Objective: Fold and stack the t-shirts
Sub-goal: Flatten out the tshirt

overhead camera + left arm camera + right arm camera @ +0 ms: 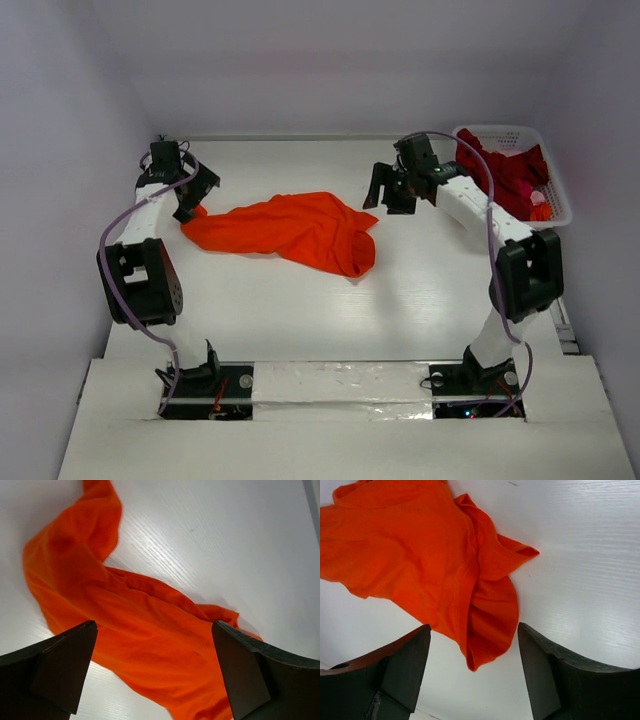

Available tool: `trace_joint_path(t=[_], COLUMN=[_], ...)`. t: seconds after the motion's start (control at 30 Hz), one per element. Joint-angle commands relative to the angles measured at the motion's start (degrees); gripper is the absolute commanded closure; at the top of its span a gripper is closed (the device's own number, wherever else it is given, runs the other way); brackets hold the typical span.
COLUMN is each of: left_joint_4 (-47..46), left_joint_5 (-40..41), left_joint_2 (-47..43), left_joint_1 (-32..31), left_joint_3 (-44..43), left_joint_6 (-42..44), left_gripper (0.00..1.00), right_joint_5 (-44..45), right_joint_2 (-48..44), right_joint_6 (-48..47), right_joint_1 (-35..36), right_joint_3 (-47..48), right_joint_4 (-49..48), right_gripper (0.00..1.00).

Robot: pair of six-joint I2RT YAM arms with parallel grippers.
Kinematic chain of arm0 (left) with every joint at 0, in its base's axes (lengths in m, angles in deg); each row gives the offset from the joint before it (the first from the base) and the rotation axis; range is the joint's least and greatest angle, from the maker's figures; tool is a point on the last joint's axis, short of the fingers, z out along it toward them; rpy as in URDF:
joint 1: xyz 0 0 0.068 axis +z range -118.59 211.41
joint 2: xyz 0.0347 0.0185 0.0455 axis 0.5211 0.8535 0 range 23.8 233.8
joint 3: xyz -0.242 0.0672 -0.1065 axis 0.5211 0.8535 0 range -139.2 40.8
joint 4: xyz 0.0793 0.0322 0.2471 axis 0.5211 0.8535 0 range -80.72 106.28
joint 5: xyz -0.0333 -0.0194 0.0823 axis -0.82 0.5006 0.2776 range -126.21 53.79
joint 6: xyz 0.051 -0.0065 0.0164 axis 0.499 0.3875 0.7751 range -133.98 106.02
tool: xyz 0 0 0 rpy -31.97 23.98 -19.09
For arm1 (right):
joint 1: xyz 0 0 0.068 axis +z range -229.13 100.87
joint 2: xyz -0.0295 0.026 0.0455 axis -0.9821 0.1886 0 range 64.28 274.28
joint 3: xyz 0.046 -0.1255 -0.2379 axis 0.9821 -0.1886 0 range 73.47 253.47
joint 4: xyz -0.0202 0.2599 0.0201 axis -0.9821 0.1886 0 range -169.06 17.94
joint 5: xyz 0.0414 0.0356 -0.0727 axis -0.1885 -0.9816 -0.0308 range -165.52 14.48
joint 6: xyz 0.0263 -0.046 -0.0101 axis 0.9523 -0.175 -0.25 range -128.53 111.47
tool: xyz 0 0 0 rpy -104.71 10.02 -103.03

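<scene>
A bright orange t-shirt [290, 230] lies crumpled across the middle of the table. My left gripper [197, 197] hangs open over its left end; in the left wrist view the orange t-shirt [75, 580] spreads below the wide-apart gripper [154, 645], with nothing held. My right gripper [388, 195] is open just past the shirt's right end. The right wrist view shows a folded corner of the orange t-shirt [420, 545] under the gripper [474, 630], and the cloth is not gripped. A dark red t-shirt [505, 175] sits bunched in the basket.
The white latticed basket [563, 205] stands at the back right, right of my right arm. It also holds a small orange and pink item [540, 208]. White walls close in the table at the back and on both sides.
</scene>
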Motion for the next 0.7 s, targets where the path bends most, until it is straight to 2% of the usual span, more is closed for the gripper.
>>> trace_joint_path(t=[0.0, 0.17, 0.33, 0.5, 0.67], left_joint_4=[-3.6, -3.1, -1.1, -0.6, -0.4], left_joint_5=[-4.9, -3.7, -2.9, -2.1, -1.6], left_joint_2=[-4.7, -6.9, -8.6, -9.9, -10.2], left_joint_1=[-2.3, -3.6, -3.6, -3.6, -3.6], left_joint_3=[-1.0, -1.4, -2.9, -3.3, -3.3], left_joint_6=[-1.3, -0.7, 0.6, 1.6, 2.0], left_gripper=[0.01, 0.01, 0.01, 0.01, 0.01], right_joint_5=[-2.5, -5.1, 2.4, 13.1, 14.2], right_joint_2=[5.4, 13.8, 18.5, 19.6, 19.9], right_joint_6=[0.3, 3.6, 5.6, 5.3, 5.1], right_joint_1=[0.5, 0.5, 0.0, -0.6, -1.2], right_joint_3=[5.4, 12.6, 18.3, 17.7, 14.8], right_joint_4=[-2.5, -1.7, 0.1, 1.7, 1.0], right_gripper=[0.26, 0.29, 0.32, 0.35, 0.36])
